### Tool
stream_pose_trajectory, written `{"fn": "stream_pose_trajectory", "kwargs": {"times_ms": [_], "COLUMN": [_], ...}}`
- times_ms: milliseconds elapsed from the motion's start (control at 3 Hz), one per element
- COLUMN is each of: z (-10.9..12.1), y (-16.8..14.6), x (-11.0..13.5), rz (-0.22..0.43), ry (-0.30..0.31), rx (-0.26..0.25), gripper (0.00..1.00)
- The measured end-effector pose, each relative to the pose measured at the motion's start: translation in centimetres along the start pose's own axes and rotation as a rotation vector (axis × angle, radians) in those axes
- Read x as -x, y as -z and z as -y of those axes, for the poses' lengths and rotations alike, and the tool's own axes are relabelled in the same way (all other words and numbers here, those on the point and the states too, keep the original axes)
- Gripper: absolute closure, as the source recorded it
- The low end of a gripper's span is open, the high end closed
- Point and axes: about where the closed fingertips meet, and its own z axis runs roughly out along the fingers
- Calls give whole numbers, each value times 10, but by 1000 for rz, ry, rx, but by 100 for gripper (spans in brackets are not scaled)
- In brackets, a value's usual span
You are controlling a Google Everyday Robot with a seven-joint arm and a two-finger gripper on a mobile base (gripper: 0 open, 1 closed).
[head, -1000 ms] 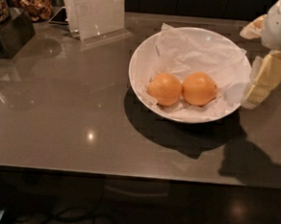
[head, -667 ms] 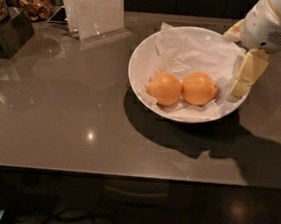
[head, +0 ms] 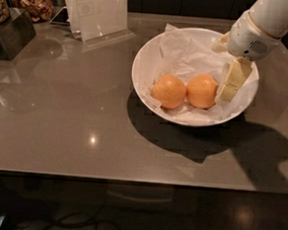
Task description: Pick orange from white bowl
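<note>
Hovering over the white bowl (head: 143, 62), the gripper (head: 224, 69) gaped empty. The orange (head: 202, 90) lay just beside it, toward the bowl's centre

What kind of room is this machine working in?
Probably an office snack counter or break-room kitchen: a glossy grey countertop, an acrylic sign holder, a tub of snacks, and a white bowl of oranges, the robot's gripper at its right side.

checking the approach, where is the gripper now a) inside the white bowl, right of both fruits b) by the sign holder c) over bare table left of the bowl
a: the gripper sits inside the white bowl at its right side, close beside the right-hand fruit.
</note>
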Motion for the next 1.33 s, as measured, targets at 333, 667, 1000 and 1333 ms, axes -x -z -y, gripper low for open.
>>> {"fn": "stream_pose_trajectory", "kwargs": {"times_ms": [333, 667, 1000, 1333], "z": [0, 0, 4, 7], "y": [0, 0, -9, -25], "x": [0, 0, 0, 3], "rz": [0, 0, 22, 43], "ry": [0, 0, -4, -1], "rx": [0, 0, 15, 59], "gripper": [19, 18, 12, 20]}}
